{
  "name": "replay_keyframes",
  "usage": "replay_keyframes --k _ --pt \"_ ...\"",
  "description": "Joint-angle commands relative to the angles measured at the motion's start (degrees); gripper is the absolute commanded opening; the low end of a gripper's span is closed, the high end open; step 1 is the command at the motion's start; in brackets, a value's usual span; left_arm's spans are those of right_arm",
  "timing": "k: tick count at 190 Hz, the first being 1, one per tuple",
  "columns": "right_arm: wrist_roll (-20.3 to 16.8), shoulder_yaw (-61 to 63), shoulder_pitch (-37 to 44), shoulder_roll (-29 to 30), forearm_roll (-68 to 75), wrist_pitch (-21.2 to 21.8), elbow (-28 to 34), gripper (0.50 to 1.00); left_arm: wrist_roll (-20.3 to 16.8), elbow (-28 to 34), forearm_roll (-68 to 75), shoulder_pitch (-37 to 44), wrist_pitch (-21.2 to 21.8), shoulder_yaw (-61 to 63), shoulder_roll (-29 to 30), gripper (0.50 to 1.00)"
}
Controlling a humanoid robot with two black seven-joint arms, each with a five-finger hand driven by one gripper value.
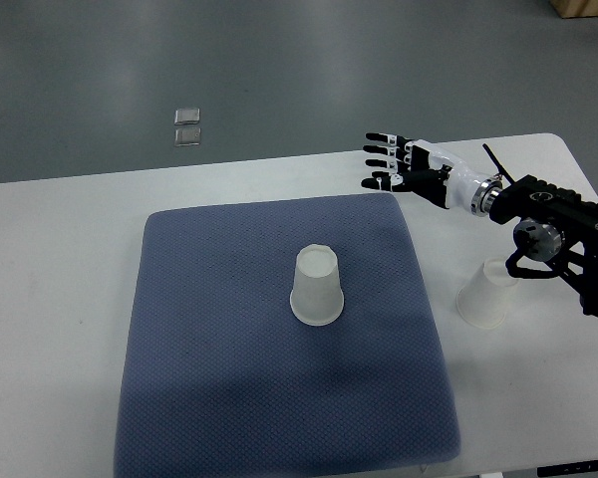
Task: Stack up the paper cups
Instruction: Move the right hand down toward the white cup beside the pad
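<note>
Mat [229,398] lies on desk [60,259], filling centre. Upturned cup [317,287] stands mouth-down near mat's middle. Second cup [486,295] on bare desk right of mat, partly under right arm. Right hand [391,159] above desk beyond mat's far right corner. Floor [279,70] behind desk.

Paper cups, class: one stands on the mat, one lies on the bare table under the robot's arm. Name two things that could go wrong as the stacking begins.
1. The right hand hovers open over the mat's far corner, away from both cups. The second cup sits partly under its forearm, so a careless sweep might knock it away.
2. The cup on the mat stands upside down and looks light; a sideways nudge could probably topple it.
</note>
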Motion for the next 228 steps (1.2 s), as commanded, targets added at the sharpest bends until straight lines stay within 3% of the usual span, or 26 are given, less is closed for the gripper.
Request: replay_keyframes --k 1,76,140,161,189,228 --pt "0.0 -0.15 0.0 -0.02 -0.07 0.16 0.0 0.94 -0.09 -0.01 0.0 0.0 0.0 -0.21 0.0 1.0" --pt "0.0 -0.58 0.53 -0.99 -0.16 0.43 0.0 0.94 -0.09 0.52 -0.09 -0.17 0.0 0.15 0.0 1.0" --pt "0.88 0.65 0.44 -5.91 -0.07 0.16 -0.35 0.94 -0.09 0.52 0.0 -0.35 0.0 0.15 0.0 1.0" --pt "2.64 0.21 1.32 -7.5 -0.33 1.39 -0.35 0.938 -0.09 0.6 0.0 -0.26 0.0 0.15 0.0 1.0" --pt "5.71 0.21 1.49 -10.57 -5.6 7.02 -0.27 0.938 -0.09 0.6 0.0 -0.26 0.0 0.15 0.0 1.0" --pt "8.35 0.29 1.76 -14.09 -17.03 7.19 -0.18 0.938 -0.09 0.6 0.0 -0.26 0.0 0.23 0.0 1.0"
